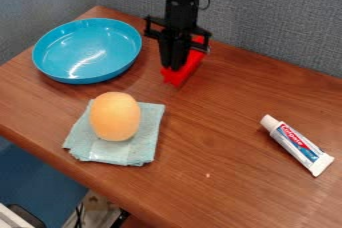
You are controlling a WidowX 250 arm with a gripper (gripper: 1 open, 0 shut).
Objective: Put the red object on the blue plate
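Observation:
The red object (181,69), a plain red block, hangs tilted just above the wooden table (227,122), right of the blue plate (87,50). My gripper (175,56) points straight down and is shut on the block; its black fingers hide part of it. The blue plate is a glossy round dish at the table's back left corner, empty, about a hand's width left of the block.
An orange egg-shaped thing (114,116) rests on a pale blue-green folded cloth (120,135) at the front left. A white toothpaste tube (294,143) lies near the right edge. The table's front edge runs diagonally below the cloth.

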